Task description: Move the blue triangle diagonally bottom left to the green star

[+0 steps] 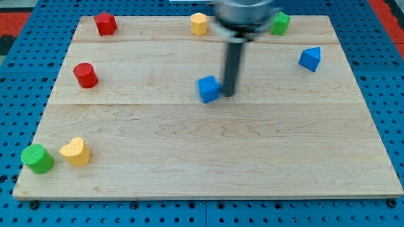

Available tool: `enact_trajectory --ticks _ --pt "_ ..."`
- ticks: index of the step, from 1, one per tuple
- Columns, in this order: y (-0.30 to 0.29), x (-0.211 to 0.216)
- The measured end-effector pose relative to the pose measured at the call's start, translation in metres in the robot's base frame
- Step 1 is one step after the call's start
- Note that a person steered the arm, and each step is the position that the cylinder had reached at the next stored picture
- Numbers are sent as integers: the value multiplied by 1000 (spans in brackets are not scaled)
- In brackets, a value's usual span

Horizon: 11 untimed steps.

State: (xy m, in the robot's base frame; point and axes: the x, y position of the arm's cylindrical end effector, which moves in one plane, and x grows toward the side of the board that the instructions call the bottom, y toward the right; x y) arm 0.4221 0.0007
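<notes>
My tip [228,94] rests on the wooden board [208,164] near its middle. A blue cube-like block [209,88] sits just to the view's left of the tip, touching it or nearly so. A blue triangle-like block [310,58] lies far to the view's right, apart from the tip. A green block [279,23], its shape partly hidden by the arm's head, sits at the view's top, right of the rod.
A red block [105,23] and a yellow block [199,23] sit along the view's top edge. A red cylinder [84,74] is at the left. A green cylinder [37,157] and a yellow heart [76,151] sit at the bottom left.
</notes>
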Motion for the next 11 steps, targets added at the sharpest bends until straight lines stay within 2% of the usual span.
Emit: enact_trajectory --ticks 1,2,3,4,5,6,7,8,9,10,11 --pt "106 -26" --pt "271 -36" --pt "309 -89" --pt "217 -71" --pt "93 -44" --pt "156 -28" --pt "242 -66" --pt "176 -105" --pt "50 -52" --pt "-40 -34" --pt "-32 -64"
